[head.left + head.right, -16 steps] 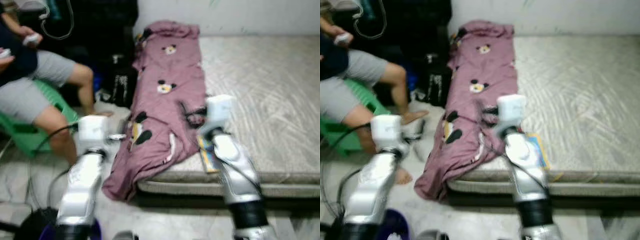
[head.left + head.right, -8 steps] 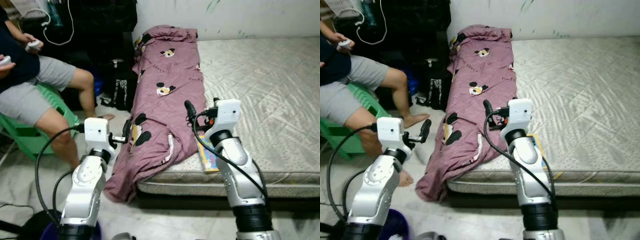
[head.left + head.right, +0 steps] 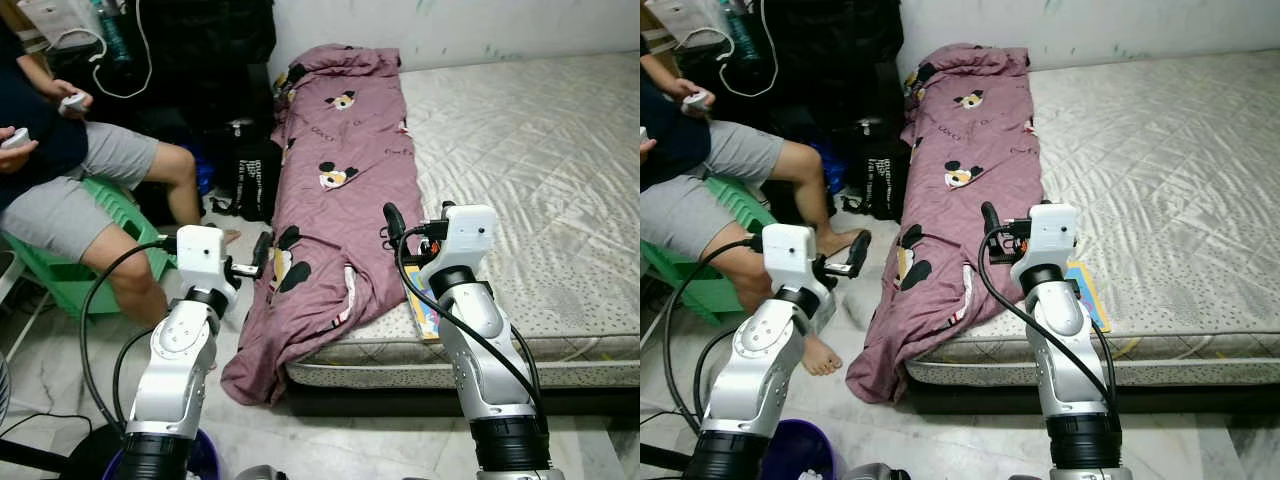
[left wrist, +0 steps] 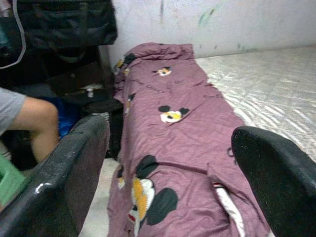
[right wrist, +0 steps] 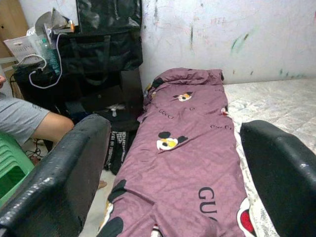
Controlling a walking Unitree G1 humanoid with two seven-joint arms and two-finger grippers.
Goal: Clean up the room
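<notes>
**Tidying Not Yet Begun**

A long mauve blanket with cartoon mice [image 3: 335, 200] is seen in the middle of the frame, spread along the edge of the grey quilted mattress [image 3: 530, 170] and drooping to the floor. Nothing is held: the left gripper [image 3: 258, 258] and right gripper [image 3: 392, 222] are spread wide and empty above it. A bright flat book [image 3: 422, 305] is left beside the blanket. Everything is judged still to be picked up. A person on a green stool [image 3: 60, 270] is seen at upper left

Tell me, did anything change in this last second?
Mostly the view: it was blurred and shifting, and has now steadied. Both grippers, left and right, stay raised, open and empty. The purple blanket still trails off the mattress, and the seated person stays put.
</notes>
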